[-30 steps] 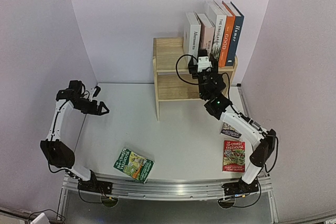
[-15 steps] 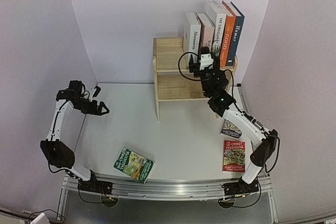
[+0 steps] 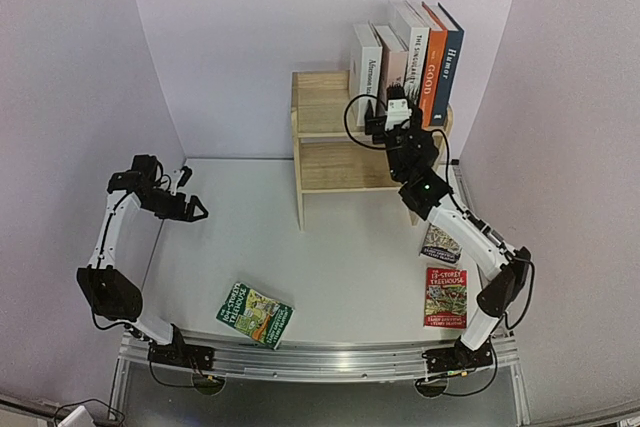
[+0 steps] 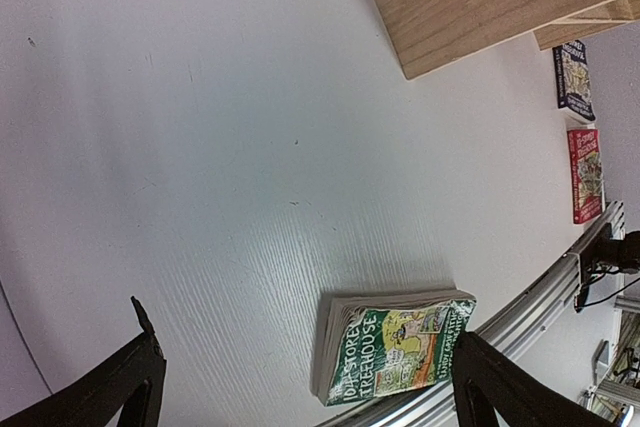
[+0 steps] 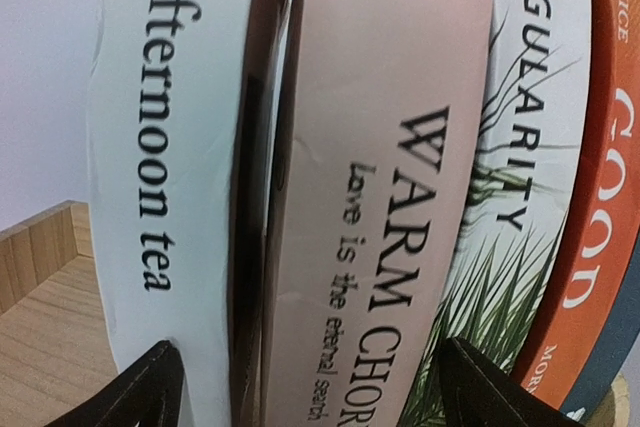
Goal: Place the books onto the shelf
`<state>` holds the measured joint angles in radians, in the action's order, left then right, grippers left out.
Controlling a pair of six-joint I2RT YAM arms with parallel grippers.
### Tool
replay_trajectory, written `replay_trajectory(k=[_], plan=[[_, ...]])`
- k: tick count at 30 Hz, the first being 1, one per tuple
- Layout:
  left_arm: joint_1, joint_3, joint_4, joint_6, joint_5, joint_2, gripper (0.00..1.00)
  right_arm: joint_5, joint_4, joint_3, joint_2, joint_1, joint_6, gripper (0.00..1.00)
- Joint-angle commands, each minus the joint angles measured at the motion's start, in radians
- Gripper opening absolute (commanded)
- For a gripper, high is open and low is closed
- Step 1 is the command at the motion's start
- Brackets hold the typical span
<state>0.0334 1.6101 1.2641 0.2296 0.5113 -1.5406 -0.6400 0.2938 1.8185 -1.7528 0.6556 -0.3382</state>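
The right gripper (image 5: 318, 392) is up at the top tier of the shelf (image 3: 330, 162), its fingers spread wide and closed on nothing. Right in front of them stands a row of upright books. The pink "WARM" book (image 5: 380, 147) fills the gap between the tips. The white "Afternoon tea" book (image 5: 160, 147) is behind the finger on the left of the wrist view and the palm-leaf book (image 5: 515, 207) behind the other. The orange "GOOD" book (image 5: 600, 197) and the dark blue "Humor" book (image 3: 450, 62) stand further out on that side. Whether the tips touch the spines I cannot tell.

The left gripper (image 4: 300, 392) hangs above the table (image 4: 200, 147), fingers wide apart too, with the green Treehouse paperback (image 4: 395, 342) lying flat just beyond and between its tips. The red Treehouse paperback (image 4: 585, 172) and the dark Treehouse paperback (image 4: 572, 77) lie far off past them
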Motion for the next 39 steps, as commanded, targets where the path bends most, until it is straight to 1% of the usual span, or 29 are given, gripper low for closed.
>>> replay_trajectory(k=[1, 4, 9, 14, 16, 18, 25, 39], plan=[[-0.003, -0.007, -0.015, 0.007, -0.002, 0.033, 1.0, -0.006, 0.051, -0.072, 0.064, 0.008, -0.016, 0.86], [-0.003, -0.007, -0.017, 0.008, 0.001, 0.031, 1.0, 0.035, 0.122, -0.149, 0.107, 0.016, -0.041, 0.87], [-0.003, -0.004, -0.017, 0.005, 0.0, 0.025, 1.0, 0.212, 0.122, -0.255, 0.197, 0.016, 0.003, 0.91], [-0.003, -0.009, -0.017, 0.003, 0.005, 0.028, 0.99, 0.369, 0.05, -0.293, 0.263, -0.004, 0.065, 0.92], [-0.002, -0.013, -0.019, 0.003, 0.005, 0.031, 1.0, 0.445, 0.013, -0.292, 0.278, -0.02, 0.097, 0.94], [-0.002, -0.018, -0.022, 0.002, 0.006, 0.032, 1.0, 0.485, -0.027, -0.278, 0.281, -0.035, 0.119, 0.95], [-0.003, -0.023, -0.029, 0.002, 0.014, 0.033, 1.0, 0.552, -0.142, -0.168, 0.223, -0.078, 0.171, 0.96], [-0.002, -0.034, -0.034, 0.011, 0.006, 0.041, 1.0, 0.543, -0.171, -0.061, 0.12, -0.103, 0.201, 0.95]])
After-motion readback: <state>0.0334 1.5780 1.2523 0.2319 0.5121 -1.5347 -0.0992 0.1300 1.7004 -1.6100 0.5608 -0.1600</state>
